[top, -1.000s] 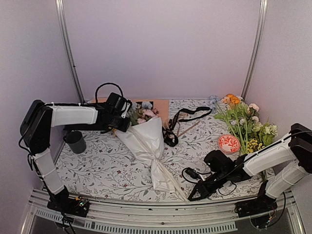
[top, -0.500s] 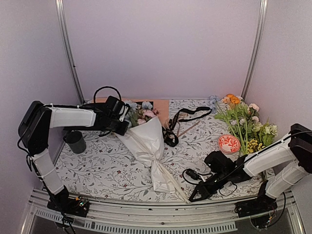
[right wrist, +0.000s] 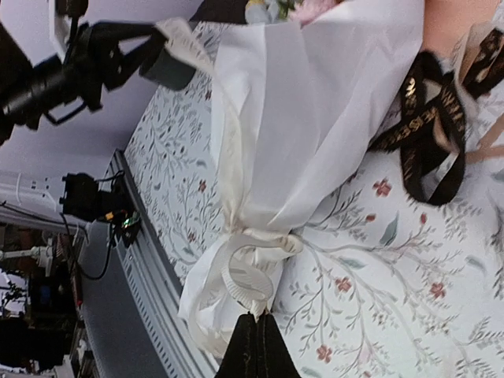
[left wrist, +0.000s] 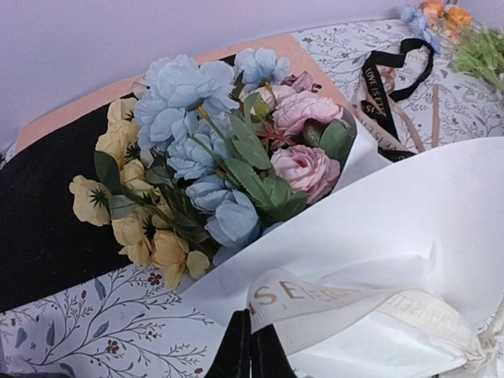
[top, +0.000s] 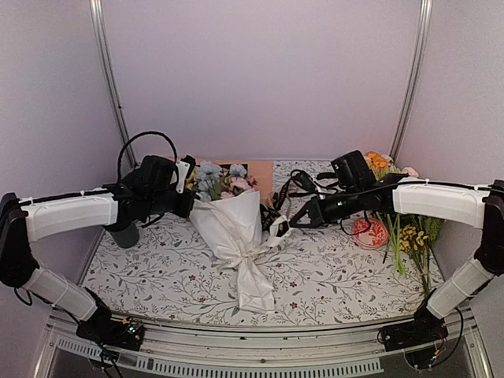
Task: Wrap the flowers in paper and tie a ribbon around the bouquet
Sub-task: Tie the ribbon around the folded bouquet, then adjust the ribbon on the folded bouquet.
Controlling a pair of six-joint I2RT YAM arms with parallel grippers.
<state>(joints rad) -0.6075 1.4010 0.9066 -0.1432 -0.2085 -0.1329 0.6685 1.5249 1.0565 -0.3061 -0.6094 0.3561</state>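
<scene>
Lying between the two arms, bouquet (top: 236, 224), its flowers (left wrist: 213, 157) just beyond the left gripper (left wrist: 252, 339), which pinches one tail of the cream ribbon (left wrist: 331, 303), while the right gripper (right wrist: 253, 327) pinches the other tail well out to the right of the knot (right wrist: 264, 236), apparently to cinch it.

Lab test booth — plain lilac walls (top: 260, 79), alu frame rail (top: 236, 354), exposed circuit board (top: 130, 327).

The top camera looks down from behind; both wrist cameras face the bouquet (top: 236, 224) closely from opposite sides.
</scene>
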